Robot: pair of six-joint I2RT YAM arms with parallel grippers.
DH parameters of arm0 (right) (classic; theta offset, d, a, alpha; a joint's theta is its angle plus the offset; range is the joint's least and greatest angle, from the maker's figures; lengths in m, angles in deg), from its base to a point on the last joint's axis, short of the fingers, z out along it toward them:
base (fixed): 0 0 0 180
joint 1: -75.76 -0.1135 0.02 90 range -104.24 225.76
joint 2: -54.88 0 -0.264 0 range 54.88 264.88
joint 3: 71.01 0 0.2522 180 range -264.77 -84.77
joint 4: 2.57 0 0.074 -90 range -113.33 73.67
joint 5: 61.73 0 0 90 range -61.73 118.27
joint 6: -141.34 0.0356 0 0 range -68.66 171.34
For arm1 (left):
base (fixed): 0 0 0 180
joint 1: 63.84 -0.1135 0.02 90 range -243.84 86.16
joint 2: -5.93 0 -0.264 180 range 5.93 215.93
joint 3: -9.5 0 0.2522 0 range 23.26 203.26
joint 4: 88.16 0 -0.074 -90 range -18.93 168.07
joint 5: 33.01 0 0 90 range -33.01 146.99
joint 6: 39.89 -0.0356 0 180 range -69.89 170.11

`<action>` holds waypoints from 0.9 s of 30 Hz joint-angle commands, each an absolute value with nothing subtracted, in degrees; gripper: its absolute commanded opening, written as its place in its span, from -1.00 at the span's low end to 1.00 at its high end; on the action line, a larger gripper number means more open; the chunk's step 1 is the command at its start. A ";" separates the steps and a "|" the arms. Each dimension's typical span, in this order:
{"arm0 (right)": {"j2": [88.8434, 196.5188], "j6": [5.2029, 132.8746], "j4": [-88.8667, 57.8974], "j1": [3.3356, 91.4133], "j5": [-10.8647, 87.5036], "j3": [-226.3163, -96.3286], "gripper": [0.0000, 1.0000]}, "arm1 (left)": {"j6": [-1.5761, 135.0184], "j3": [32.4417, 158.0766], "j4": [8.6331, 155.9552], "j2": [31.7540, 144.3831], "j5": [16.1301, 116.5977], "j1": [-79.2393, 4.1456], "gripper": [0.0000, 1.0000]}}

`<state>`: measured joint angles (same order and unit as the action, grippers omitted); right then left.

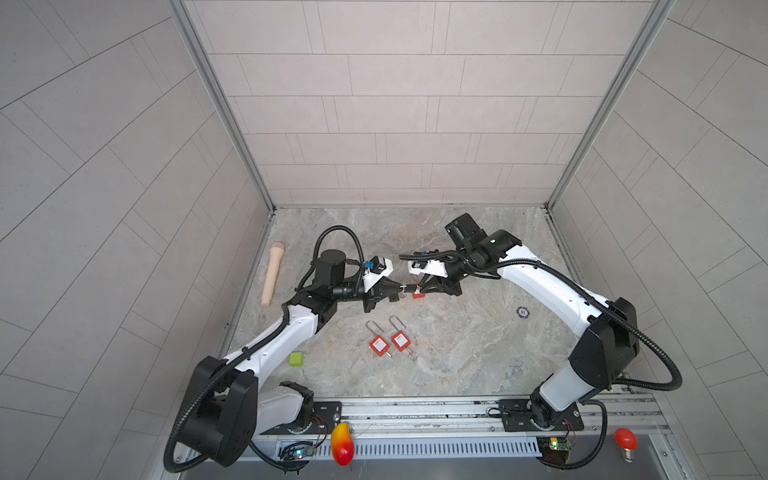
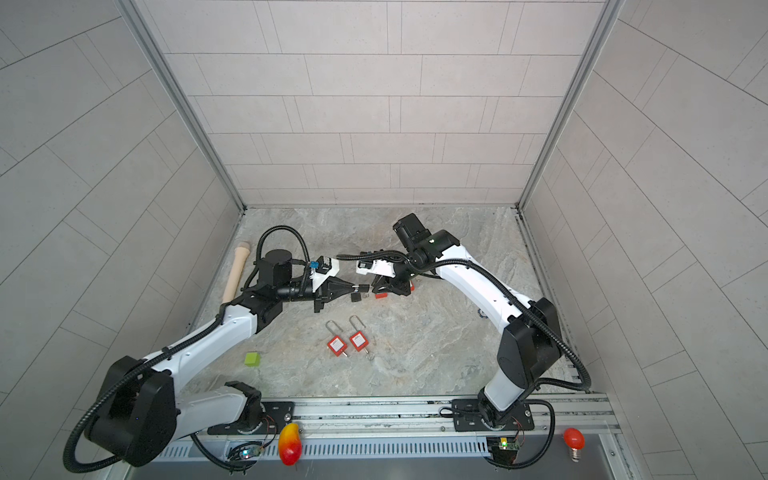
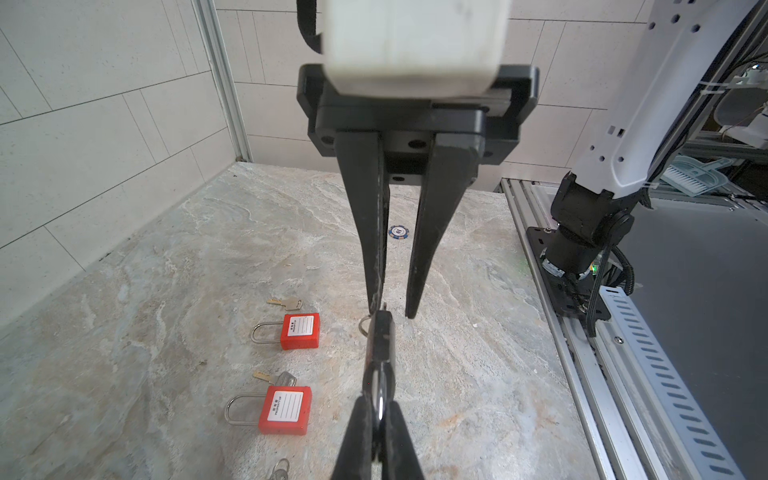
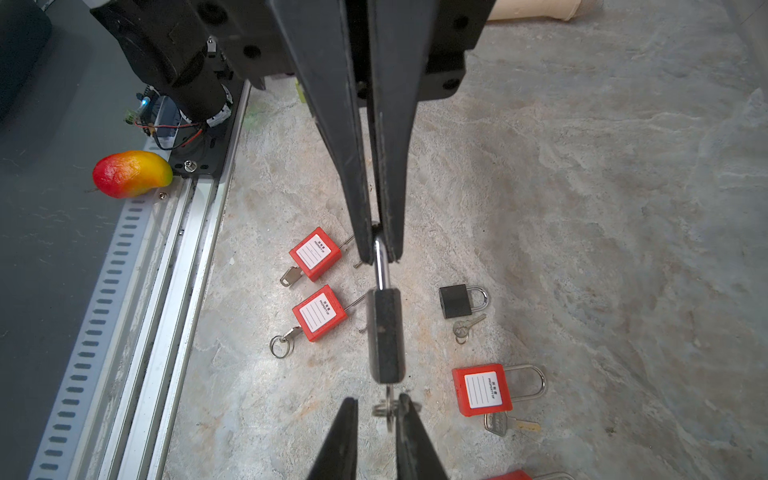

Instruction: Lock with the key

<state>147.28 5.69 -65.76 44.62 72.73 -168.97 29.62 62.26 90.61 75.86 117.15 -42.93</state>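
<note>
A black padlock (image 4: pixel 386 336) hangs in the air between my two grippers, above the marble table (image 1: pixel 457 353). My left gripper (image 3: pixel 378 401) is shut on its silver shackle (image 4: pixel 380 266); in both top views it reaches in from the left (image 1: pixel 401 287). A small silver key (image 4: pixel 388 409) sticks out of the lock's lower end. My right gripper (image 4: pixel 378 401) straddles that key. One finger touches the key head, and a gap shows at the other finger, so the jaws stand narrowly open.
Two red padlocks (image 1: pixel 377 345) (image 1: pixel 400 340) with keys lie near the front middle. A second black padlock (image 4: pixel 455 301) and a red one (image 4: pixel 482 390) lie under the grippers. A green cube (image 1: pixel 296 358), a wooden handle (image 1: pixel 272 274) and a chip (image 1: pixel 522 311) also lie on the table.
</note>
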 commanded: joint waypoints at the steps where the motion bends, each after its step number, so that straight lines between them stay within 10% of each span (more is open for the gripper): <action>1: 147.91 4.45 -66.33 43.91 72.23 -169.85 -0.65 | 28.23 64.04 91.26 74.34 118.10 -43.08 -1.00; 27: 147.08 1.18 -70.63 44.55 61.06 -169.43 -1.00 | 26.00 63.69 87.88 72.75 116.87 -43.26 -1.00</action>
<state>148.46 3.18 -67.32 43.66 64.39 -169.63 28.16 62.26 87.81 75.09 115.58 -42.95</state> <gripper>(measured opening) 0.044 0.064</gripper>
